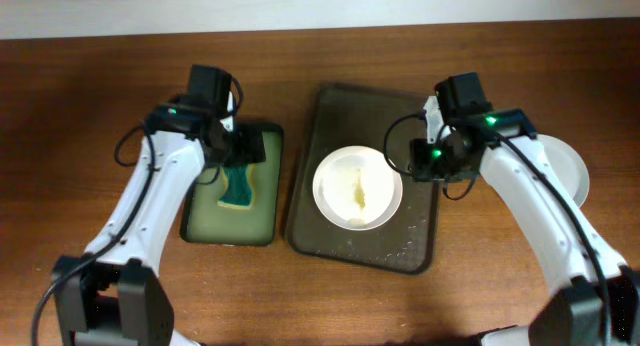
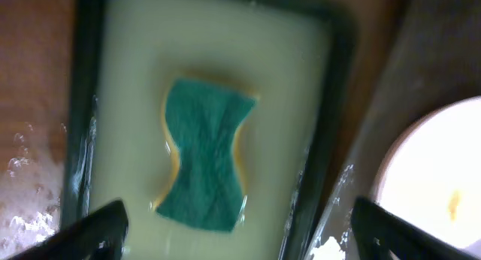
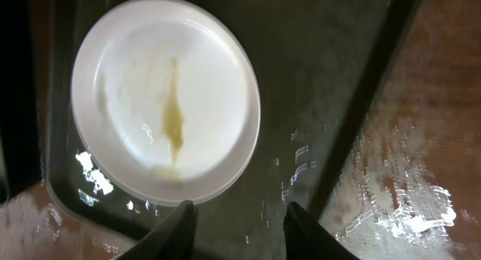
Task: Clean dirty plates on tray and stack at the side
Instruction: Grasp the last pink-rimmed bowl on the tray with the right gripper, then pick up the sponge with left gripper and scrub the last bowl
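1. Jaws on the left arm stand wide apart and hold nothing. Their dark fingers (image 2: pixel 101 231) show at the bottom corners of the left wrist view, with the teal sponge (image 2: pixel 204 155) lying ahead between them.
2. Jaws on the right arm are also apart and empty, set narrower than the left pair. Their fingers (image 3: pixel 179 228) hang above the large brown tray (image 1: pixel 340 116), beside the plate (image 3: pixel 165 95) on it.
3. The sponge lies flat in the small green-lined tray (image 1: pixel 200 226), and neither finger touches it.
4. The large brown tray sits mid-surface, just right of the small tray, on the wooden surface (image 1: pixel 80 106).
5. One white plate lies near the middle of the large tray, with a yellowish smear (image 3: pixel 174 125) running across its centre.
6. A second white plate (image 1: pixel 570 166) rests on the surface right of the large tray, partly hidden under the right arm. Whether more lie beneath it cannot be told.
7. Water drops (image 3: pixel 301 151) glint on the large tray.
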Controlling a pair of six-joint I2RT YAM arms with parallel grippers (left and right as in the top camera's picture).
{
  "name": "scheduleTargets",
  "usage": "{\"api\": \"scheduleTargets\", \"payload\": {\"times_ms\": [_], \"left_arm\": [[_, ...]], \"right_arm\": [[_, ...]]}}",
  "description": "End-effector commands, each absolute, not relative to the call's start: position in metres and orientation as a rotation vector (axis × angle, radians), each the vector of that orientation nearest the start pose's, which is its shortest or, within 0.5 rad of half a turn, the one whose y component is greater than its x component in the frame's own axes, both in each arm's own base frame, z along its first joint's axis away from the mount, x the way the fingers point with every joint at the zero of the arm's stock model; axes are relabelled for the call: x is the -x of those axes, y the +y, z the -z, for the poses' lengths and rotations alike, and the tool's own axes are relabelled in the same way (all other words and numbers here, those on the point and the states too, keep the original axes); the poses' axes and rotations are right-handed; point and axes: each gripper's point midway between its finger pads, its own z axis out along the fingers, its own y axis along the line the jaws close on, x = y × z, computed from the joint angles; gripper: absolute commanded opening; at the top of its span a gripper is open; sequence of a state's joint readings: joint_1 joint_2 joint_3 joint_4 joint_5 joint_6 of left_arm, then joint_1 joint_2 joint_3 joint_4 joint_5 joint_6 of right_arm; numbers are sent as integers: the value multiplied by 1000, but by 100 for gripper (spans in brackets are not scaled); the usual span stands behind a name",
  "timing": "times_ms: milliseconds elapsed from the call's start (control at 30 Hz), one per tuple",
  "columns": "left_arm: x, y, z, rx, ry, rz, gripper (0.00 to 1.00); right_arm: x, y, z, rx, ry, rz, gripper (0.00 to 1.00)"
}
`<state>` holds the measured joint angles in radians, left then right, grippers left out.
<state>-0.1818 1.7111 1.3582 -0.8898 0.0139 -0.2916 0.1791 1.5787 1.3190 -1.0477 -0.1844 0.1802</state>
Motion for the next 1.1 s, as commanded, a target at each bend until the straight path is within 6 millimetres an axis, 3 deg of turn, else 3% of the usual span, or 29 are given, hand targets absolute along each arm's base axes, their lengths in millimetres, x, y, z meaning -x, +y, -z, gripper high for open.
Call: {"api": "scheduleTargets", "payload": {"times_ms": [0,33,67,100,167,233,267,333,400,433,467,533,600,633,733,767,800,900,1000,1067], "left_arm": [[-373,-65,-68,151,2814,95,73],[-376,-66,-53,150,2804,97,69],[-382,-67,-39,120,2808,92,56],[-384,-67,-27,102,2823,85,52],[-376,-66,3,101,2906,61,37],[-378,-66,2,102,2910,62,0],[-383,-67,-6,102,2908,62,0],[-396,-71,-43,100,2917,75,0],[-401,-72,-78,101,2934,72,25],[-396,-73,-90,100,2964,79,44],[-388,-74,-88,101,3000,94,53],[-374,-75,-71,120,3062,102,61],[-358,-74,-40,283,3122,96,58],[-352,-77,-25,347,3145,124,52],[-341,-82,18,497,3190,162,18],[-341,-82,22,498,3197,158,15],[-342,-82,23,495,3190,153,0],[-359,-84,3,302,3168,172,0],[-379,-92,-44,103,3130,190,0],[-389,-114,-81,-75,3066,210,0]], "right_arm": [[-320,90,-141,87,2909,-317,39],[-317,90,-138,86,2929,-315,38],[-316,90,-138,85,2933,-315,38],[-316,90,-138,85,2934,-314,38],[-315,90,-137,84,2939,-314,37],[-313,89,-137,83,2948,-313,35],[-312,89,-137,83,2949,-313,35],[-313,89,-137,73,2950,-313,33],[-316,85,-137,49,2939,-308,33],[-320,81,-137,26,2931,-306,34],[-320,81,-136,27,2932,-305,35],[-316,80,-133,25,2948,-304,36],[-313,79,-123,23,2962,-297,41],[-312,78,-116,23,2963,-294,42],[-313,78,-95,25,2947,-293,42],[-314,78,-94,26,2942,-294,42],[-316,79,-93,27,2931,-295,42],[-322,80,-80,30,2893,-301,42],[-328,81,-60,30,2907,-305,32],[-334,86,-41,32,2930,-328,30]]}}
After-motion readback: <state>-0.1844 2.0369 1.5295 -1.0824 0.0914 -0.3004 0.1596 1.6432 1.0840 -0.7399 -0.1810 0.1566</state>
